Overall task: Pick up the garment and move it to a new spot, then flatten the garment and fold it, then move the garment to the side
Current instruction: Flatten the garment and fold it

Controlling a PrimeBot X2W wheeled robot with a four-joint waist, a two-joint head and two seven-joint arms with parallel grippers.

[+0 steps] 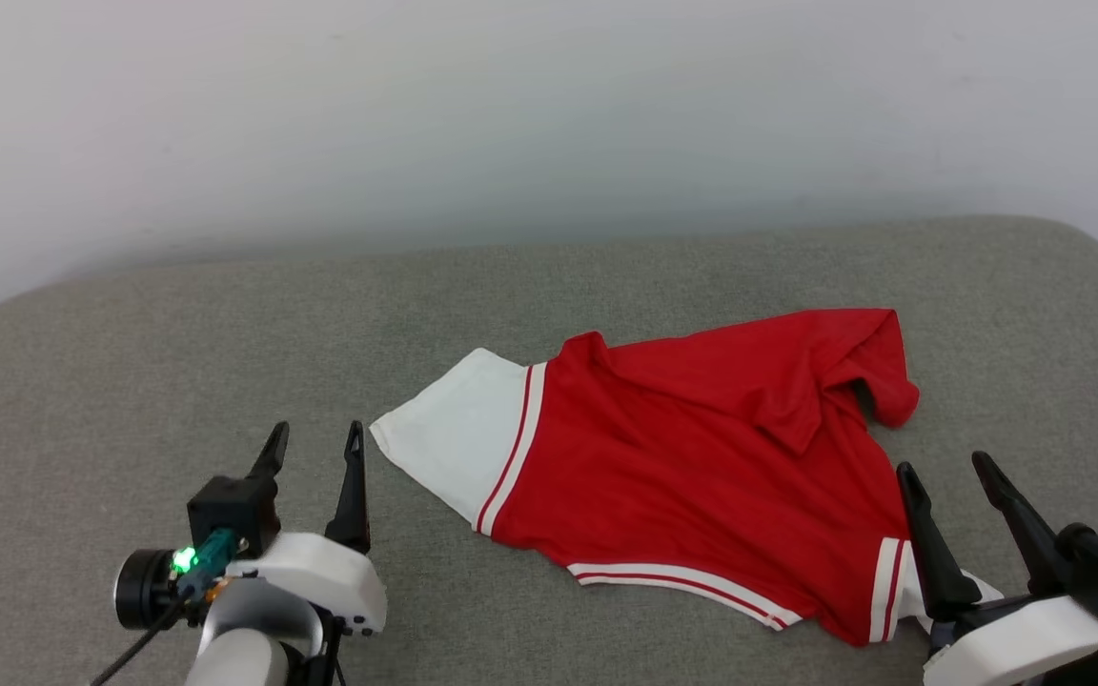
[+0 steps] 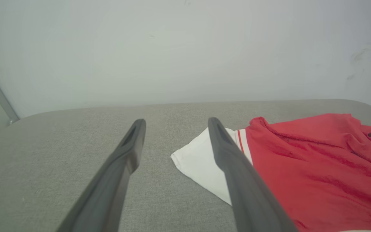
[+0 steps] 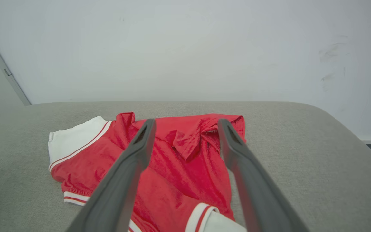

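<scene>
One garment (image 1: 701, 457) sleeve behind right gripper (image 1: 944, 465)

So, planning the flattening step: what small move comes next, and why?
Probably close the right gripper on the white sleeve nearest it and pull outward: it and the left gripper are open and empty, and the garment lies rumpled on the cushion.

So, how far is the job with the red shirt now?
Not done yet: the garment lies mostly spread on the grey cushion, one far corner doubled over. In hand: nothing; the left gripper and right gripper stand open and empty. Left: smoothing that corner, folding, moving it aside.
</scene>
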